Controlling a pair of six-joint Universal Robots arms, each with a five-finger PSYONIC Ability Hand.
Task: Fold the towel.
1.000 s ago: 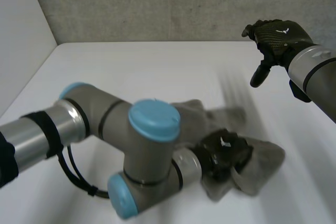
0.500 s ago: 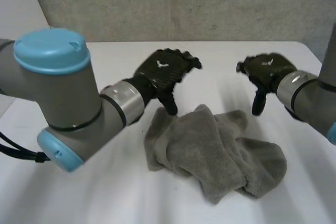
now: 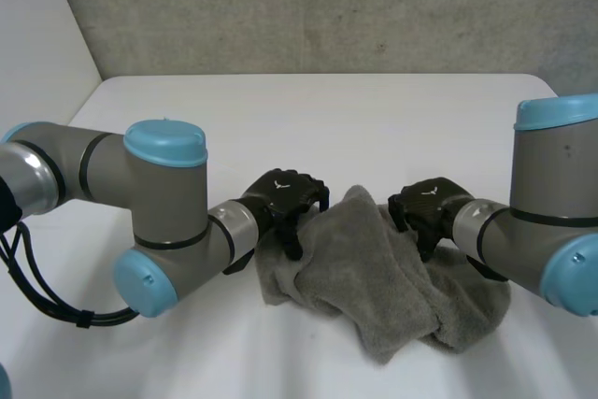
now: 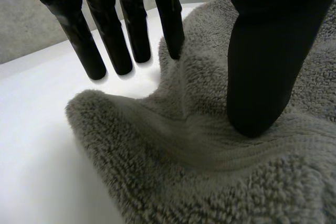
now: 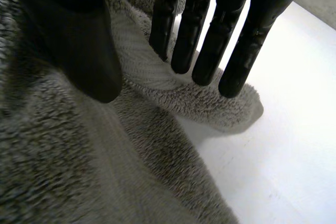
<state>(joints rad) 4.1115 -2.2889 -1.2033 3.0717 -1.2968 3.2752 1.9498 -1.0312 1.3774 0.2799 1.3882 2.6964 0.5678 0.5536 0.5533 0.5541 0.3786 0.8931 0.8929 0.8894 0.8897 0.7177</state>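
Note:
A crumpled grey towel (image 3: 374,277) lies in a heap on the white table (image 3: 280,119), near its front. My left hand (image 3: 280,195) is down at the towel's left far edge. In the left wrist view its straight fingers (image 4: 110,40) reach the table just past the towel (image 4: 210,171) and its thumb (image 4: 268,66) rests on the cloth, a ridge of towel between them. My right hand (image 3: 425,205) is at the towel's right far edge. There its straight fingers (image 5: 199,40) touch the towel's edge (image 5: 210,103) and its thumb (image 5: 79,51) lies on the pile.
A grey wall (image 3: 327,7) closes the table's far side and a white wall (image 3: 37,63) its left. My left arm (image 3: 163,221) lies low at the near left. My right arm (image 3: 551,231) is at the near right. Bare table stretches behind the towel.
The right hand has come down from above the table and the left has moved across, to the towel's far edge, right and left. A second ago the left hand was at the towel's near middle, the right raised far right.

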